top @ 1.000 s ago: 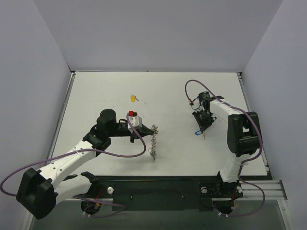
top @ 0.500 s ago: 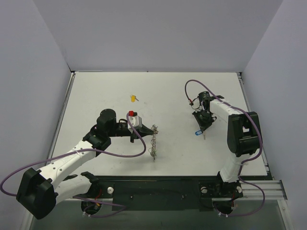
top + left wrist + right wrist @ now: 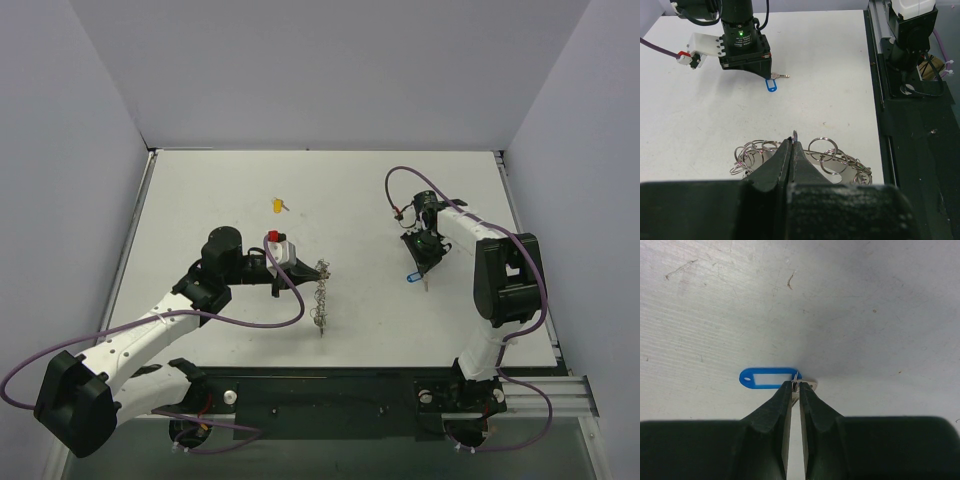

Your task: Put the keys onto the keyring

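The keyring (image 3: 320, 295), a tangle of small silver rings (image 3: 832, 155), hangs from the left gripper above the white table. My left gripper (image 3: 792, 141) is shut, pinching one small ring of it at the fingertips; from above the gripper (image 3: 306, 273) sits at the keyring's far end. A blue-headed key (image 3: 765, 378) lies flat on the table on the right (image 3: 413, 278). My right gripper (image 3: 796, 386) points down at it, slightly open around the silver metal part beside the blue head. In the left wrist view the same key (image 3: 771, 85) shows below the right gripper (image 3: 766, 74).
A yellow-headed key (image 3: 277, 206) lies alone at the back left of the table. The black mounting rail (image 3: 910, 125) with the right arm's base (image 3: 912, 30) runs along the near edge. Grey walls close the table's left, back and right sides.
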`<state>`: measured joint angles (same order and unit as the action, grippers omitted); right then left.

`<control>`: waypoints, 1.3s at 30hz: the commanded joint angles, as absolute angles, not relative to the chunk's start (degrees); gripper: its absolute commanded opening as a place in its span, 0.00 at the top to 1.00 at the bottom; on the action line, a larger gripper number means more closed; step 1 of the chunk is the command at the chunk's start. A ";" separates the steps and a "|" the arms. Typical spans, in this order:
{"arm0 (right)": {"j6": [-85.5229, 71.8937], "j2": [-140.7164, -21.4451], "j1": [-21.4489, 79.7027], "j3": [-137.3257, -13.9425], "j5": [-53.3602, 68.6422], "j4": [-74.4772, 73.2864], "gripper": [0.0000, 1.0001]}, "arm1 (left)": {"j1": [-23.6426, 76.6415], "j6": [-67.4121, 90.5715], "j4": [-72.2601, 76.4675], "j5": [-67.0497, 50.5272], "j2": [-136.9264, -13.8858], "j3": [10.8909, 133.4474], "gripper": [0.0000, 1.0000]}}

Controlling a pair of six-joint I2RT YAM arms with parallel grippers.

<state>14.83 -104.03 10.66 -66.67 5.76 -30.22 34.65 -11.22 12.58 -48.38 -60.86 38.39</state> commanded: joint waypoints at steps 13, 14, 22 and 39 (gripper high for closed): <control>14.77 -104.59 11.51 -68.38 4.31 -32.70 0.92 | 34.28 -12.13 14.85 -49.31 -59.15 41.57 1.00; 14.77 -104.59 11.51 -68.47 4.31 -32.61 0.92 | 34.36 -12.13 14.77 -49.39 -59.15 41.57 1.00; 14.68 -104.94 11.51 -68.55 3.96 -32.70 0.92 | 34.37 -12.13 14.77 -49.31 -59.15 41.57 1.00; 14.68 -104.94 11.51 -68.47 3.87 -32.61 0.94 | 34.36 -12.31 14.59 -49.39 -59.06 41.57 1.00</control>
<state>14.81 -105.06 10.98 -66.83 5.28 -30.20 34.65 -11.27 12.56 -48.40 -60.86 38.39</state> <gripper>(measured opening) 0.066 0.025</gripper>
